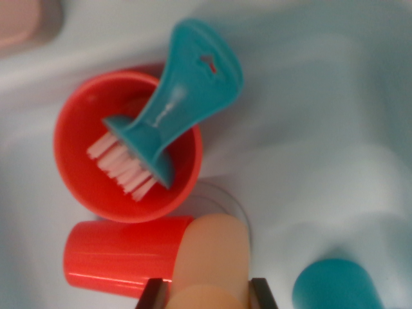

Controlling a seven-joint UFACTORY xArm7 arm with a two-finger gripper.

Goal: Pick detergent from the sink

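At the wrist view's far left top corner we see a blurred pinkish-grey object [26,19] cut off by the edge; we cannot tell what it is. Below it the pale blue sink [335,116] surface spreads across the whole view. Moving right, 1 red cup [84,167] stands with its mouth toward us, and a teal brush [183,90] leans in it, white bristles down inside the cup and the broad handle sticking out over the rim toward the upper right. Just under that cup lies a 2nd red cup [119,257] on its side, touching or nearly touching the first.

Next comes the detergent [215,254], a peach-coloured rounded bottle overlapping the right end of the fallen cup. At the bottom edge the gripper [209,297] shows 2 dark fingertips [153,295], 1 on each side of the detergent and close against it; we cannot tell whether they press on it. A faint clear ring shows beside the bottle. Further right, a teal rounded object [335,290] sits at the bottom edge, apart from the gripper.
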